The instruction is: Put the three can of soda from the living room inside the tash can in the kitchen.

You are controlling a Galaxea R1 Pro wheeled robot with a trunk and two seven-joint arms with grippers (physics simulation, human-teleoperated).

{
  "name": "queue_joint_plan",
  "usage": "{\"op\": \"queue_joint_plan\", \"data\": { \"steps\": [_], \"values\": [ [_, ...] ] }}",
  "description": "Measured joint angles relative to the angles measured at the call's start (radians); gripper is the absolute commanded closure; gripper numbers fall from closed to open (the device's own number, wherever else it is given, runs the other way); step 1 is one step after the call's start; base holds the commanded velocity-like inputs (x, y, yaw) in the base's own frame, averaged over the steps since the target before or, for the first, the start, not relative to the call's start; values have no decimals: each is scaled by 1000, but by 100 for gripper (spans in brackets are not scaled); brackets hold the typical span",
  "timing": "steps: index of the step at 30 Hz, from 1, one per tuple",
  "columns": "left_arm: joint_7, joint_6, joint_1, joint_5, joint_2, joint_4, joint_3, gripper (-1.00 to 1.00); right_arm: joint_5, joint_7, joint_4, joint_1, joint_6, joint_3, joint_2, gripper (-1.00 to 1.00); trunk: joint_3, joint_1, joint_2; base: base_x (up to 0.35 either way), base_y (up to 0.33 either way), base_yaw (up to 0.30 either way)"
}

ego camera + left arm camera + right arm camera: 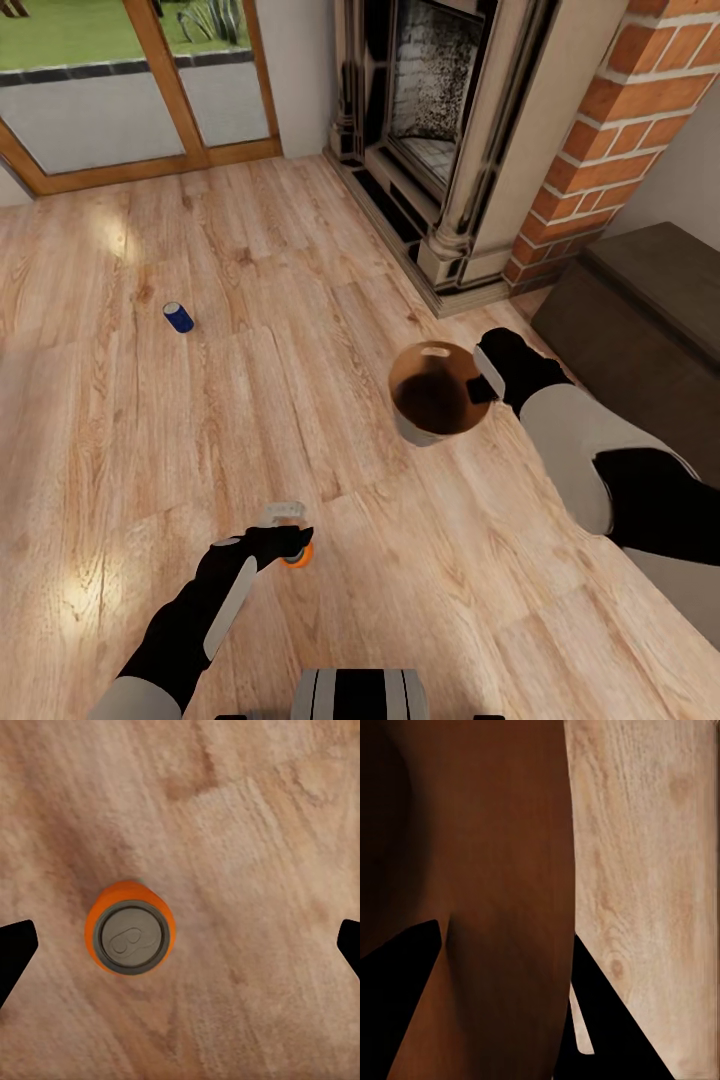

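Note:
An orange can of soda (299,556) stands upright on the wood floor, its silver top facing up in the left wrist view (130,937). My left gripper (290,530) hovers just above it, open (182,949), the can sitting between the fingertips but closer to one of them. A dark blue can of soda (179,317) stands on the floor far to the left. My right gripper (485,385) is shut on the rim of the tash can (420,437), held off the floor; its copper-brown inside (495,832) lies between the fingers (405,975).
This is the living room. A stone fireplace (440,120) with a brick column (600,130) stands ahead on the right. A dark low cabinet (640,310) is at the right edge. A wood-framed glass door (120,90) is at the back left. Open floor lies between the cans.

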Motion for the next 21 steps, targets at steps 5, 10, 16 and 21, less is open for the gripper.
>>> {"op": "queue_joint_plan", "data": {
  "steps": [5,10,16,21],
  "values": [
    [0,0,0,0,0,0,-1,-100,-1,-4,88,-87,0,0,5,100,0,0,0,0,0,0],
    [0,0,0,0,0,0,-1,-100,1,-40,155,-152,0,5,8,100,0,0,0,0,0,0],
    [0,0,0,0,0,0,-1,-100,-9,-50,185,-202,0,-3,8,100,0,0,0,0,0,0],
    [0,0,0,0,0,0,-1,-100,-4,-52,193,-241,0,6,8,100,0,0,0,0,0,0]
  ]
}}
